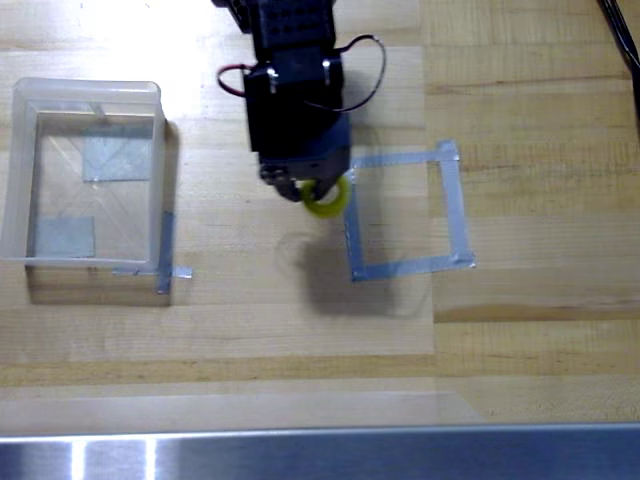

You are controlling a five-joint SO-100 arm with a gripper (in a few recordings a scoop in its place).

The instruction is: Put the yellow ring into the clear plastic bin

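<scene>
My pincer [318,190] is closed on the yellow ring [327,197], lifted off the bench [520,330] for carrying to the clear plastic bin [20,180].

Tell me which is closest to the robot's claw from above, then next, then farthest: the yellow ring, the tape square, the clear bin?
1. Yellow ring: held in the gripper.
2. Tape square: just right of it.
3. Clear bin: far left.

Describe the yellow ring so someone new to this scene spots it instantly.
Start at the black arm reaching down from the top centre of the overhead view. At its lower tip, the gripper holds the yellow ring, at the left edge of the grey tape square. It is the only bright yellow, donut-shaped thing here.
</scene>
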